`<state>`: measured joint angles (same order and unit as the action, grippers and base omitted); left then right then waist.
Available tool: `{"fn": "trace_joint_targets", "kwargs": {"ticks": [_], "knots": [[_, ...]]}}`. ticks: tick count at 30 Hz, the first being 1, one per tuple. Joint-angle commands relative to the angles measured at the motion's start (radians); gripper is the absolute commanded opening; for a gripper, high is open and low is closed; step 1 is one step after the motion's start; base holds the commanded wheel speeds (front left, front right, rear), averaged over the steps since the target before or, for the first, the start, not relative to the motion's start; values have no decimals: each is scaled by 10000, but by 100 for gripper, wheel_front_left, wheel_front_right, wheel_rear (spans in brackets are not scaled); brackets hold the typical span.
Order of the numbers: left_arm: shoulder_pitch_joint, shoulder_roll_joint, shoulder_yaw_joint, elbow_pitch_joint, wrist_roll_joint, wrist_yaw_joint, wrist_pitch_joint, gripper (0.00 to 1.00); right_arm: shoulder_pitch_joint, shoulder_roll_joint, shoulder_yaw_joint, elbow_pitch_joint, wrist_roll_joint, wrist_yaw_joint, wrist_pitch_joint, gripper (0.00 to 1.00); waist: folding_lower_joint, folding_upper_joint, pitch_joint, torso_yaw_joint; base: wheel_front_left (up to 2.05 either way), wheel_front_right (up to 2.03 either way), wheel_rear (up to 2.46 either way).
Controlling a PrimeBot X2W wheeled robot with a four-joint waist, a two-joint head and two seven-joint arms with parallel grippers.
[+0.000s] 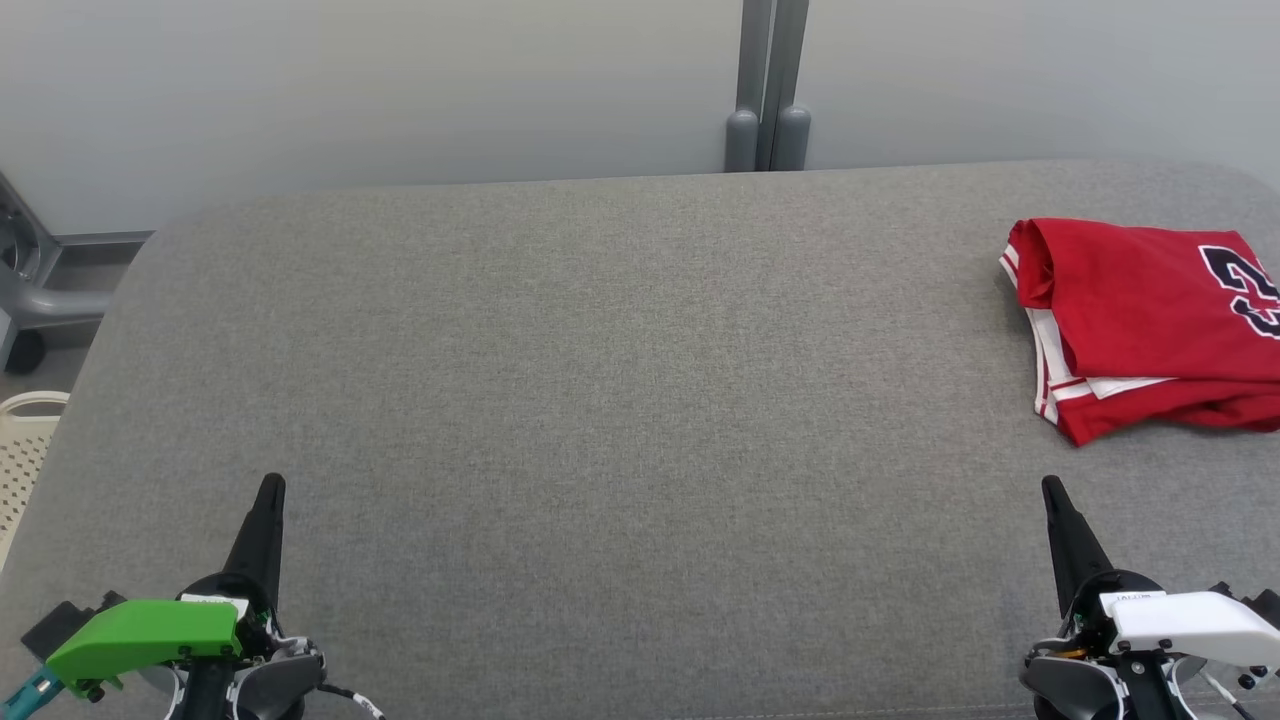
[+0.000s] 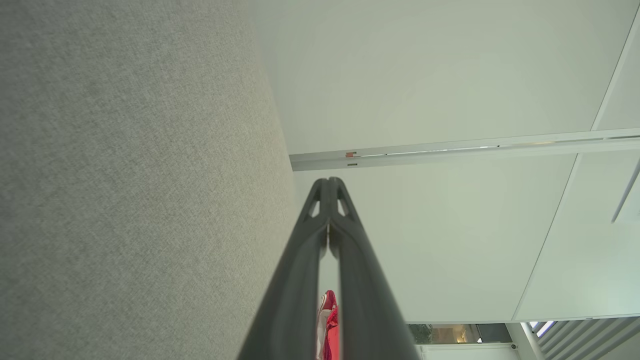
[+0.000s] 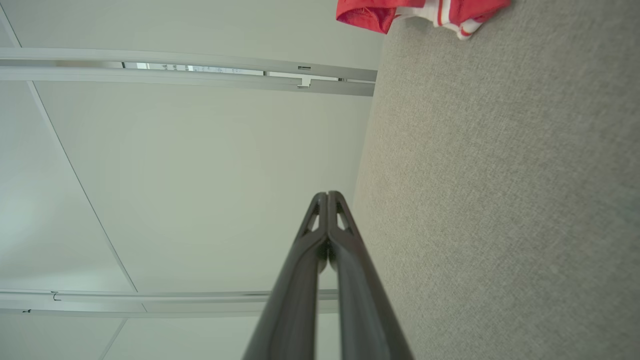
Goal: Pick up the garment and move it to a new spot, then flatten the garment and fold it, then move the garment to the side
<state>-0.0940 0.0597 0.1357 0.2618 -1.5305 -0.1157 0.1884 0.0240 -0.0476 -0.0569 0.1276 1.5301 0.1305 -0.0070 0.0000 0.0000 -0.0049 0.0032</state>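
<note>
My left end effector (image 1: 270, 484) is clenched, its two dark fingers pressed tip to tip with nothing between them, and it sits low over the near left part of the table (image 1: 600, 400), fingers pointing toward the far edge. My right end effector (image 1: 1050, 486) is likewise clenched and empty at the near right, pointing the same way with a slight lean to the left. Both are well apart from the garment (image 1: 1130, 300), a red jersey lying folded on the far right part of the grey fabric-covered table, ahead of the right end effector. Its long axis runs left to right across the head view, roughly parallel to the table's far edge. The rolled, folded end faces the table's middle, and the end with the dark printed number runs past the right border. White and red striped trim shows along its left and near sides. Beyond the table's left edge stands a pale perforated basket (image 1: 25, 450). Behind the far edge rise two grey posts (image 1: 768, 130) before a plain wall (image 1: 400, 90).
</note>
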Motion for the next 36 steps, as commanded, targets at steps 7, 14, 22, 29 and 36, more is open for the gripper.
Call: {"fn": "trace_joint_targets", "kwargs": {"ticks": [7,14,22,29,36], "knots": [[-256,-61,173,-102,-506,-128,202,0,-92,-56,-15,-140,604,4,95,0,0,0,23,-17,0,0,0],[-283,-115,269,-133,-799,-188,337,0,-85,-61,-14,-184,1016,4,145,0,0,0,43,-32,0,0,0],[-275,-108,266,-128,-747,-181,338,0,-66,-62,-11,-177,989,4,141,0,0,0,43,-32,0,0,0],[-276,-106,265,-127,-746,-180,338,0,-66,-62,-9,-177,991,4,139,0,0,0,43,-32,0,0,0],[-275,-106,265,-126,-746,-180,338,0,-66,-64,-6,-176,993,4,137,0,0,0,43,-32,0,0,0]]}}
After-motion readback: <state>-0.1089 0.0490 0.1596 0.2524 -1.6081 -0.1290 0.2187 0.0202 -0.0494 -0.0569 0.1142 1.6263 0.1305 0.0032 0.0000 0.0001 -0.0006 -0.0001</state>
